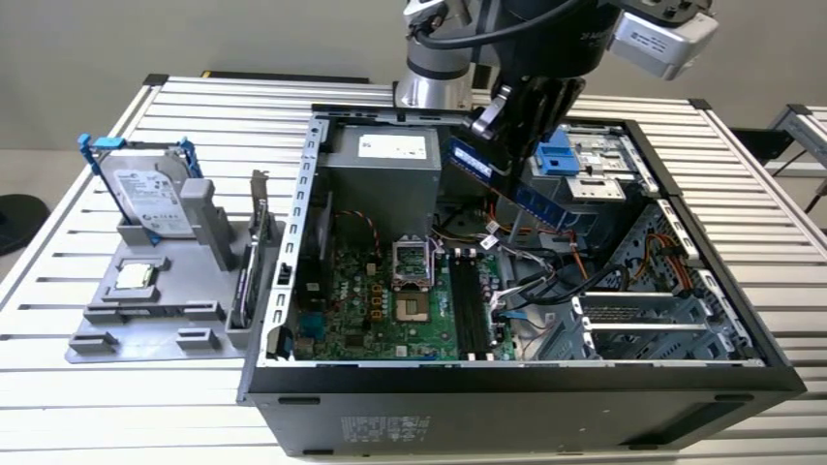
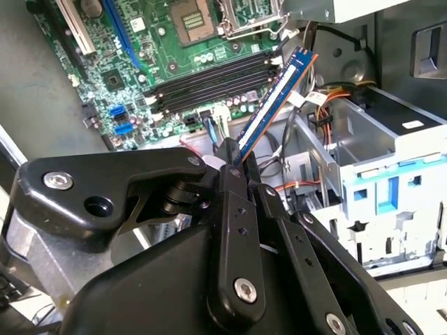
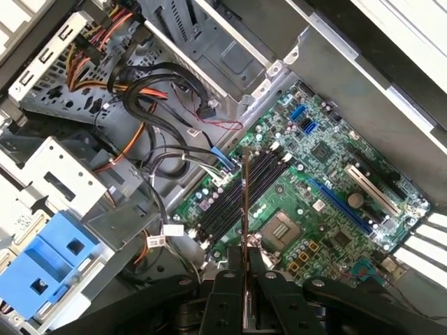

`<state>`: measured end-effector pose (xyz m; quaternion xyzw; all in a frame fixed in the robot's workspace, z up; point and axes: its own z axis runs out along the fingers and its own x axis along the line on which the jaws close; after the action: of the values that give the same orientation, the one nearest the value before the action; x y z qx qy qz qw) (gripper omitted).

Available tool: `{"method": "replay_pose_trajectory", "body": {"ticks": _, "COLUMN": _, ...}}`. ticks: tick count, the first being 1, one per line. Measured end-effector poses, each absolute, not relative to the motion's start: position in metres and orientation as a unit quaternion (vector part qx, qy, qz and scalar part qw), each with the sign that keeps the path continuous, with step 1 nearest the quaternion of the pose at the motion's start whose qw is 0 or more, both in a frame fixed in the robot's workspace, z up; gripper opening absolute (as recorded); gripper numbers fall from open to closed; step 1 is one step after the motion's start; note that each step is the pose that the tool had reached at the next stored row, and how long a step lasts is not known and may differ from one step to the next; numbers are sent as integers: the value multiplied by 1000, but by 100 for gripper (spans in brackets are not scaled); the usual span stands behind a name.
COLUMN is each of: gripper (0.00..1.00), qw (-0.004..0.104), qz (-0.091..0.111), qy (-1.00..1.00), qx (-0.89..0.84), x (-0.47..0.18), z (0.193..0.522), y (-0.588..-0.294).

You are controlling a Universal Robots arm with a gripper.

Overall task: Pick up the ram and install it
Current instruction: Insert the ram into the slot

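The ram (image 1: 533, 201) is a long blue stick held tilted in the air above the open computer case (image 1: 297, 281), over the cables beside the motherboard. My gripper (image 1: 502, 145) is shut on it near its middle. In the second wrist view the ram (image 2: 274, 98) juts out from between the black fingers (image 2: 230, 209) toward the black memory slots (image 2: 209, 80). In the first wrist view the ram (image 3: 246, 202) appears edge-on, rising from the gripper (image 3: 246, 262) and crossing the memory slots (image 3: 234, 202) at an angle. In the exterior view those slots (image 1: 468, 310) lie below the ram, nearer the case's front.
A grey holder (image 1: 104, 315) at the exterior view's left carries a silver hard drive with blue rails (image 1: 142, 194), a small chip (image 1: 134, 276) and an upright card (image 1: 252, 254). Inside the case are the power supply (image 1: 387, 160), a blue drive bracket (image 1: 559, 155) and loose cables (image 1: 543, 281).
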<state>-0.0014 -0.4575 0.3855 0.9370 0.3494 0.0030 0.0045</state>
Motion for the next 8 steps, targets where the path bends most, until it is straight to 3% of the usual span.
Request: {"method": "replay_pose_trajectory", "body": {"ticks": 8, "gripper": 0, "qw": 4, "qz": 3, "qy": 337, "qx": 941, "x": -1, "z": 385, "y": -458}}
